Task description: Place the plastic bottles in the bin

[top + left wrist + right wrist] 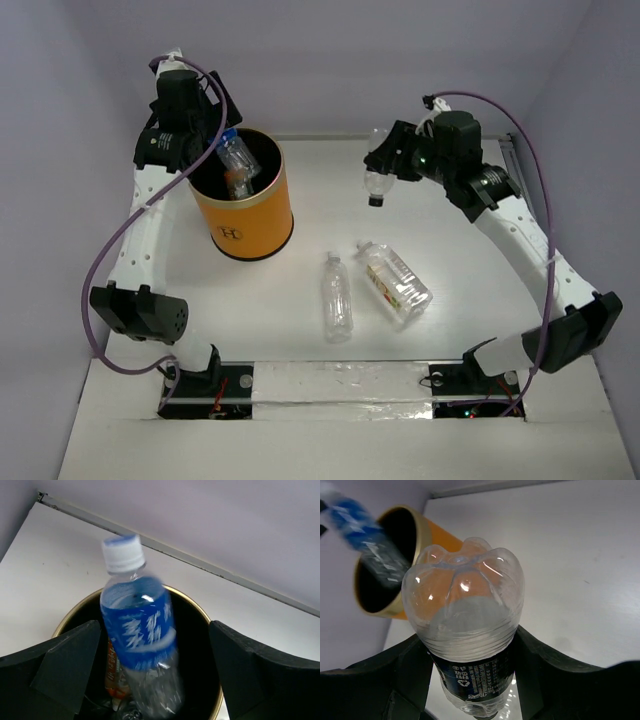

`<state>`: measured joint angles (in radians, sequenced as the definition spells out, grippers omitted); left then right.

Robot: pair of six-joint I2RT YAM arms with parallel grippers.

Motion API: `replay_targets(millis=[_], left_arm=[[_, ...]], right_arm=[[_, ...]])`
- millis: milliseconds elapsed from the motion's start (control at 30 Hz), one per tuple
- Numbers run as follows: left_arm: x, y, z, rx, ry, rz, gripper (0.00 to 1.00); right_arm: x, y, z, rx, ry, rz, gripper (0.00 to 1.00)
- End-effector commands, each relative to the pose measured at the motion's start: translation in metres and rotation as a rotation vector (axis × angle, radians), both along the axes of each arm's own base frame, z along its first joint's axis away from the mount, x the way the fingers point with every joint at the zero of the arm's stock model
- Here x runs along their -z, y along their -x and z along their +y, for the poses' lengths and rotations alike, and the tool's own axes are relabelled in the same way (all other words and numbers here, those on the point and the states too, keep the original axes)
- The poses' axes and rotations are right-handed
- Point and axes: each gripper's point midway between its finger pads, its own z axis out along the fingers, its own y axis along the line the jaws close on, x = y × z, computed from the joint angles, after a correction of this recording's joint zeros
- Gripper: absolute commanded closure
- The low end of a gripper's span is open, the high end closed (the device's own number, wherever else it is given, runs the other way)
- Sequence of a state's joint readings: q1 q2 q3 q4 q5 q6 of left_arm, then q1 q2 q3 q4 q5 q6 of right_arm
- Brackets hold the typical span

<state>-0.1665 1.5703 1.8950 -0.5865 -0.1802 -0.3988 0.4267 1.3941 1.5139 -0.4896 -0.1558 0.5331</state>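
From above: the left gripper [205, 128] hangs over the bin [243, 215] at far left, with a blue-labelled bottle [237, 158] in the bin's mouth. Two bottles [338, 296] [394, 281] lie nearer on the table [470, 290].

Left wrist: jaws wide apart, that bottle blurred and untouched between them, an orange bottle [114, 675] down inside.

Right wrist: the right gripper [472, 660] clamps a clear bottle [465, 605], its base towards the lens.
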Motion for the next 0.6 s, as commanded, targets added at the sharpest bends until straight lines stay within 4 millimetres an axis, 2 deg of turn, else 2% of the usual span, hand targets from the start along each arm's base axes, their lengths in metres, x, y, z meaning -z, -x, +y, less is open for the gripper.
replay_targets(millis=[0, 33, 67, 100, 133, 167, 233, 267, 300, 333, 367, 400, 433, 467, 500, 533, 567], left_arm=[[-0.043, 0.006, 0.002, 0.015, 0.007, -0.139, 0.11], [-0.047, 0.01, 0.001, 0.023, 0.009, -0.153, 0.09], [-0.052, 0.015, 0.0, 0.037, 0.017, -0.172, 0.08], [-0.064, 0.028, 0.0, 0.043, 0.029, -0.211, 0.07], [-0.066, 0.034, -0.001, 0.052, 0.039, -0.219, 0.08], [-0.069, 0.041, -0.004, 0.072, 0.056, -0.23, 0.09], [-0.065, 0.061, -0.009, 0.098, 0.098, -0.246, 0.15], [-0.064, 0.069, -0.014, 0.125, 0.122, -0.253, 0.17], [-0.058, 0.084, -0.016, 0.144, 0.139, -0.263, 0.2], [-0.053, 0.09, -0.016, 0.147, 0.153, -0.262, 0.29], [-0.051, 0.098, -0.019, 0.156, 0.159, -0.265, 0.32], [-0.045, 0.112, -0.017, 0.156, 0.159, -0.265, 0.33], [-0.043, 0.118, -0.015, 0.156, 0.154, -0.26, 0.39], [-0.04, 0.125, -0.018, 0.163, 0.15, -0.256, 0.4], [-0.035, 0.138, -0.015, 0.154, 0.141, -0.243, 0.42], [-0.032, 0.143, -0.014, 0.145, 0.133, -0.236, 0.43], [-0.031, 0.147, -0.012, 0.133, 0.124, -0.236, 0.43]], right_arm=[[-0.063, -0.002, 0.04, -0.081, -0.124, -0.119, 0.41], [-0.089, -0.003, 0.047, -0.094, -0.152, -0.169, 0.41], [-0.087, -0.011, 0.059, -0.106, -0.159, -0.162, 0.41], [-0.095, -0.01, 0.072, -0.128, -0.18, -0.168, 0.4], [-0.118, -0.01, 0.08, -0.144, -0.213, -0.208, 0.4], [-0.111, -0.021, 0.095, -0.157, -0.217, -0.194, 0.4], [-0.119, -0.022, 0.117, -0.193, -0.26, -0.194, 0.4], [-0.14, -0.022, 0.125, -0.209, -0.301, -0.237, 0.4], [-0.128, -0.033, 0.141, -0.215, -0.314, -0.204, 0.4], [-0.13, -0.034, 0.152, -0.229, -0.332, -0.205, 0.39], [-0.15, -0.03, 0.162, -0.252, -0.372, -0.246, 0.39], [-0.152, -0.032, 0.171, -0.257, -0.39, -0.244, 0.39], [-0.134, -0.046, 0.187, -0.251, -0.381, -0.222, 0.39], [-0.137, -0.044, 0.199, -0.267, -0.394, -0.233, 0.39], [-0.152, -0.043, 0.204, -0.27, -0.421, -0.268, 0.39], [-0.133, -0.055, 0.218, -0.259, -0.409, -0.25, 0.38], [-0.135, -0.056, 0.225, -0.265, -0.422, -0.264, 0.38]])
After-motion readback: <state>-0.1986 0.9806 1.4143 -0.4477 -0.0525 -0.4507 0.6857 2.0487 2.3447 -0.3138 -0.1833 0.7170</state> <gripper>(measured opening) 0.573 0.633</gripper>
